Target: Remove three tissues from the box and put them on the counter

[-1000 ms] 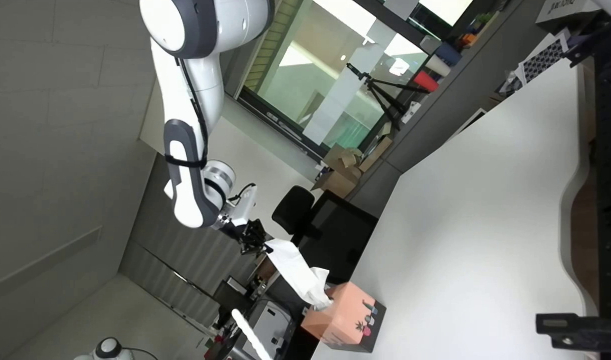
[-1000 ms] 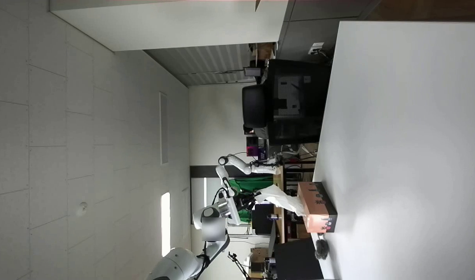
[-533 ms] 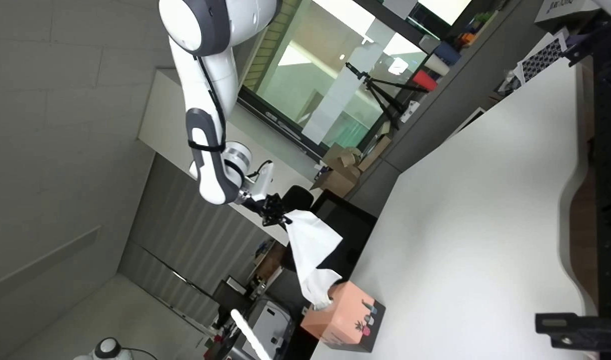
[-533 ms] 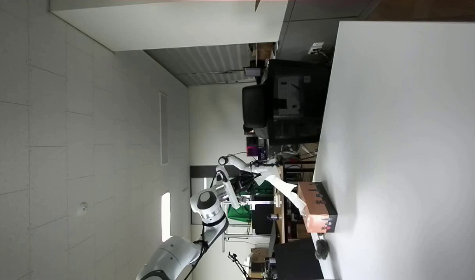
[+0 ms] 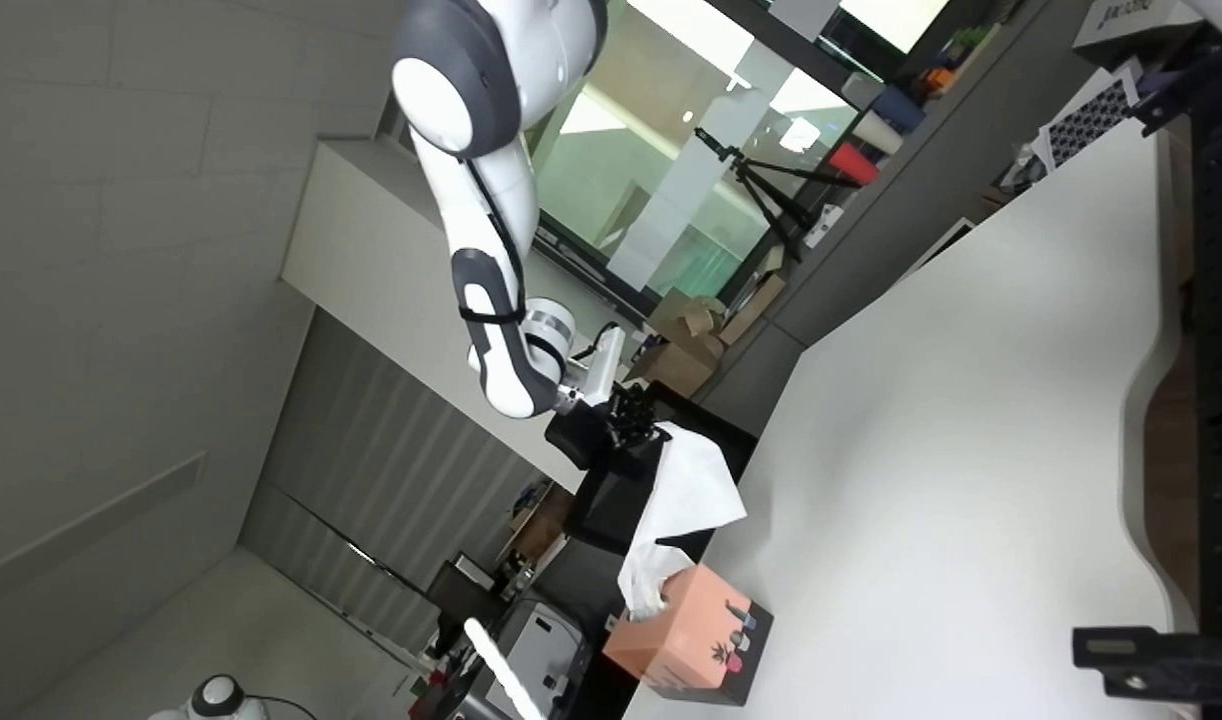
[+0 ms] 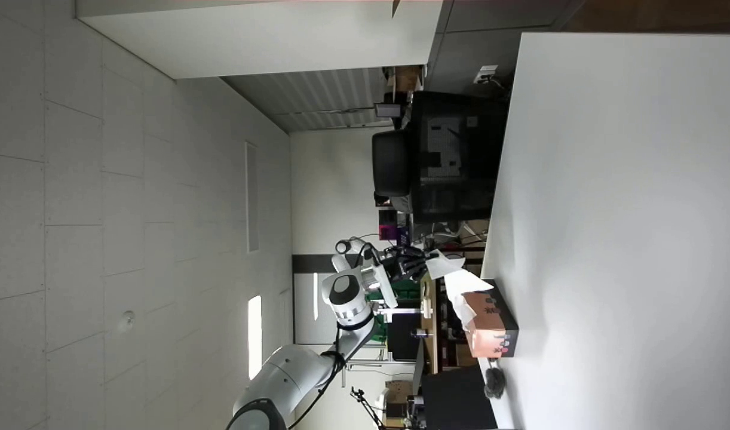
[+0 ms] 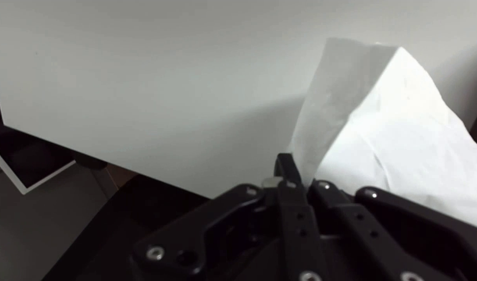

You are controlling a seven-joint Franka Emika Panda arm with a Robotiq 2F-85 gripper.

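The white tissue (image 5: 693, 485) spans the gap between the gripper (image 7: 305, 180) and the tissue box (image 5: 683, 618) in both exterior views, its far end at the opening of the box; whether it is one sheet or more, I cannot tell. The jaws are pressed together with an end of the tissue pinched at their tips; in the wrist view it fans out from there toward 2 o'clock. The box, salmon over dark gray, sits on the white counter (image 5: 971, 430), near its edge. In an exterior view the gripper is at 12 o'clock from the box, and the arm (image 5: 481, 210) extends from it toward 11. In an exterior view a fuzzy gray thing (image 6: 494, 382) is near the box at 6 o'clock, and a dark chair (image 6: 460, 155) stands beyond the counter's edge at 12.
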